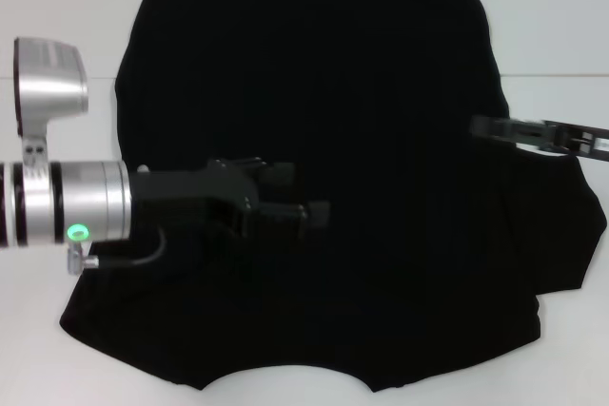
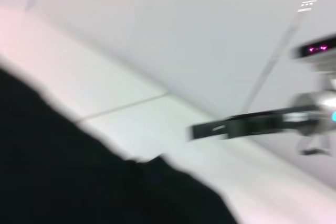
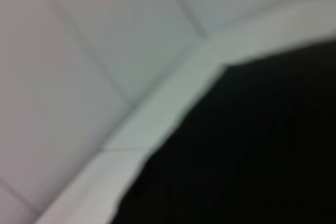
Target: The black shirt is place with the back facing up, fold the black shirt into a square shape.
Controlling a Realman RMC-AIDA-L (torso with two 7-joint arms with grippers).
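Your left wrist view gives you the black shirt (image 2: 79,182) filling the near part of the picture as 1 dark mass, its edge running slantwise across the white table (image 2: 157,114). A thin seam line crosses the table just beyond that edge. Well apart from the shirt, you see the right gripper (image 2: 202,130) as a flat dark bar over the table, joined to its silver wrist (image 2: 315,103), which shows a small blue light. You cannot tell how its fingers stand. Pink lights glow on a dark panel (image 2: 317,49) above the wrist.
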